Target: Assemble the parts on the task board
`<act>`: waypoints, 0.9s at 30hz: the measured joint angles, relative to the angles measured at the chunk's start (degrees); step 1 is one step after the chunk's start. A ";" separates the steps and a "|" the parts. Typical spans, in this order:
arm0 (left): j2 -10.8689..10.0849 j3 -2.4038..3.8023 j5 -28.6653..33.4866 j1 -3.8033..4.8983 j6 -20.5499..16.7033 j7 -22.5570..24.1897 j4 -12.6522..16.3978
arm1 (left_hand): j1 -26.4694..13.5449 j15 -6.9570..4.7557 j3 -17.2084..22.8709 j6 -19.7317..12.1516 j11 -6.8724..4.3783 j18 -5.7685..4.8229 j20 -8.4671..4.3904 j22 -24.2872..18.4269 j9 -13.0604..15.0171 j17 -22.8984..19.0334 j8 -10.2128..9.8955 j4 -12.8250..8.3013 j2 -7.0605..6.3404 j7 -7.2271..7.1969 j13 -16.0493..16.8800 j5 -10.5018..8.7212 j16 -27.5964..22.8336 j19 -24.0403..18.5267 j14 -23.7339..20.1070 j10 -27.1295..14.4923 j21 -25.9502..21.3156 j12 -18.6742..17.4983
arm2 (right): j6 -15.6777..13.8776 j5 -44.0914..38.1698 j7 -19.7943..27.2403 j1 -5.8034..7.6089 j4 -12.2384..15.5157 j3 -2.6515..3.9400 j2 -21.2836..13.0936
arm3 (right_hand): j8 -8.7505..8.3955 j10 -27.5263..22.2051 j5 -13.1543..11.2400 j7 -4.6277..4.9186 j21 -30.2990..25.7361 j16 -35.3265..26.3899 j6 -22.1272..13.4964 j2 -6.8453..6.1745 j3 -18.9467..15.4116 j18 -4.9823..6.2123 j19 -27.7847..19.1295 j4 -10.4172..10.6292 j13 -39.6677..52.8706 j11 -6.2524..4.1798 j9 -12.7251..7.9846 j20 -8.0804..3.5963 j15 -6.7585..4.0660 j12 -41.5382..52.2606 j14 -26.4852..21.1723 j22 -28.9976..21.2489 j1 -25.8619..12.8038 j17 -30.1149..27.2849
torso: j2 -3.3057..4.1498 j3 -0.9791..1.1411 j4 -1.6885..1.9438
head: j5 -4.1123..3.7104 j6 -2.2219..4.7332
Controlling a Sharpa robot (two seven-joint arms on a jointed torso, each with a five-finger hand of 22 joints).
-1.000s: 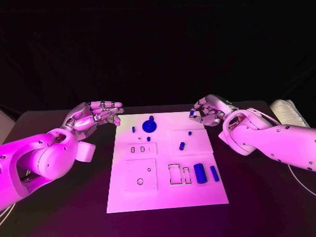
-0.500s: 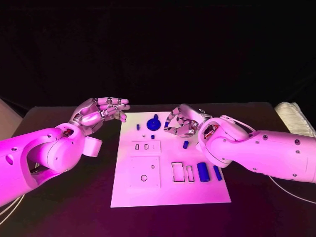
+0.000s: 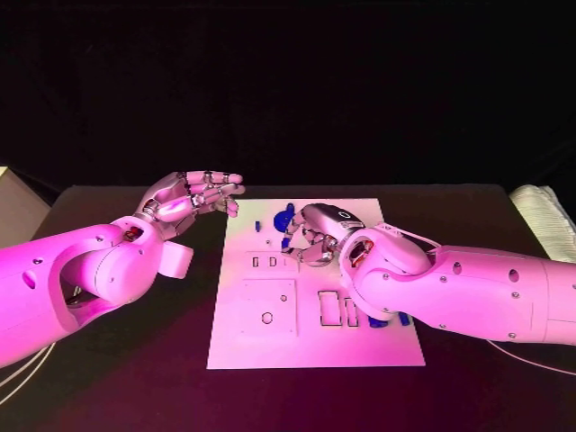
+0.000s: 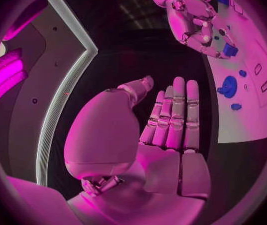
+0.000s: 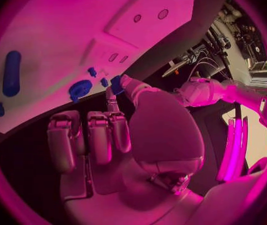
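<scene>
Right hand [image 3: 317, 236] has travelled inward over the white plate task board [image 3: 308, 346], fingers pinching a small blue peg [image 4: 230, 50] above the board. Left hand [image 3: 191, 198] hovers released off the board's edge. Misalignment risk: a tilted peg could jam or drop onto the black worktop [image 3: 132, 378].

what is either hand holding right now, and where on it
The right hand pinches a small blue block part by its sides at its fingertips; the left hand holds nothing.

Task board [image 3: 301, 346] mid-table [image 3: 132, 378]; left hand [image 3: 191, 198] beside its left edge, right hand [image 3: 317, 236] over its far half.
</scene>
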 measured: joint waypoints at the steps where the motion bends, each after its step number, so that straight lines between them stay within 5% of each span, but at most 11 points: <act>1: 0.00 0.00 0.00 0.00 0.01 -0.03 0.01 | 0.00 0.00 0.00 0.00 0.00 0.00 0.00 0.00 0.00 0.00 0.00 0.00 0.00 0.00 0.00 0.00 0.00 0.00 0.00 0.00 0.00 0.00 | 0.19 -0.43 -0.24 -0.21 -0.28 -0.05 0.39 | -0.01 0.00 0.02 -0.01 0.00 0.00 -0.01 0.00 0.00 0.00 0.00 0.00 0.00 0.00 0.00 0.00 0.00 0.00 0.00 0.00 0.00 0.00 | 0.02 0.02 0.00 | 0.05 -0.06; 17: 0.01 -0.01 -0.01 0.00 0.34 -0.44 0.08 | 0.00 0.00 0.00 0.00 0.00 0.00 0.00 -0.01 -0.01 0.01 0.00 0.00 0.00 0.00 0.05 0.00 0.00 0.00 0.00 0.00 0.00 0.00 | 1.37 -5.08 -1.75 -2.65 -3.37 -0.31 3.71 | -0.44 -0.06 1.11 0.06 0.00 0.00 -0.52 -0.16 0.40 0.00 0.00 -0.06 0.00 0.37 0.04 0.00 0.42 -0.21 -0.01 0.04 -0.15 -0.01 | 0.07 0.08 0.09 | 0.65 -0.94; 27: -0.03 -0.02 -0.04 0.00 0.58 -0.74 0.09 | 0.00 0.00 0.00 0.00 0.00 -0.01 0.00 -0.01 0.04 0.05 0.00 0.00 0.00 0.00 0.04 0.00 0.00 0.00 0.00 0.00 0.00 0.00 | 1.39 -6.51 -1.86 -3.33 -4.11 -0.35 4.08 | -0.66 0.10 1.13 0.50 0.00 0.00 -1.18 -0.31 0.74 0.00 0.00 -0.38 0.00 0.53 2.37 0.43 0.51 -0.82 -0.10 0.03 -0.29 -0.01 | 0.02 0.07 0.05 | 0.82 -1.19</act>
